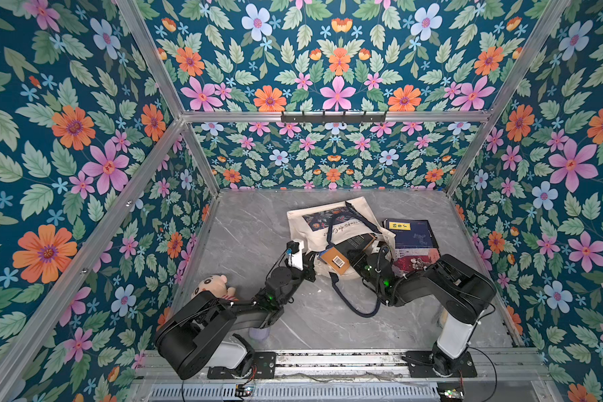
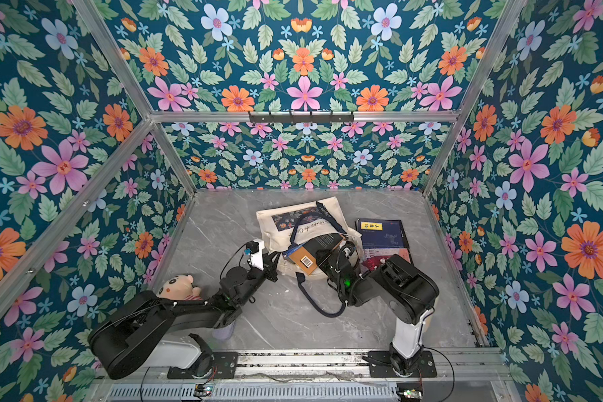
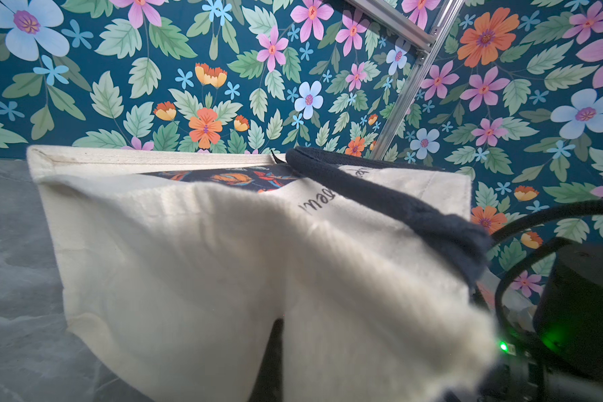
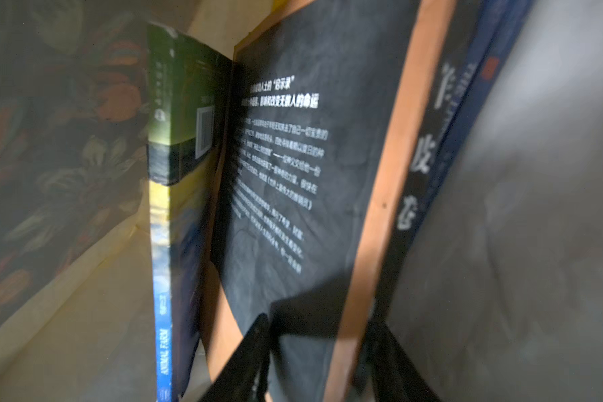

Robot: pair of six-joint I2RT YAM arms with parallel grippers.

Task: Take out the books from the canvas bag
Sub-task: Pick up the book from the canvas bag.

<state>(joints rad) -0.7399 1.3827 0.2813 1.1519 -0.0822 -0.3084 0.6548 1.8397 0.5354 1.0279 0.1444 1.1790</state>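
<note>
Cream canvas bag [image 1: 310, 226] lying flat on a grey marble table [image 1: 251, 222], printed picture facing up, mouth turned toward the robot. One navy handle [image 1: 354, 306] trailing from the mouth across the table.

In both top views, sticking partly out of the bag's mouth: a black book [image 1: 357, 242] with an orange border, and an orange cover [image 1: 335, 261] bearing a barcode.

Just beside the bag, on its right and already out: a navy book [image 1: 413, 233] with a yellow label. Touching it on the side nearer the robot, a dark red book [image 1: 413, 262], partly hidden by the right arm.

Reaching into the bag's mouth, the right gripper [image 1: 361, 255]. In the right wrist view, its fingers [image 4: 258, 348] spread apart, one on each side of the black book's spine edge. Cannot tell whether either touches it.

Inside the bag, next to the black book, an "Animal Farm" paperback [image 4: 164, 243] standing on edge against the cloth.

At the left corner of the bag's mouth, the left gripper [image 1: 310, 268], closed tight on a fold of the canvas.

Well apart from the bag, beyond the left arm, a plush doll [image 1: 212, 285].
</note>
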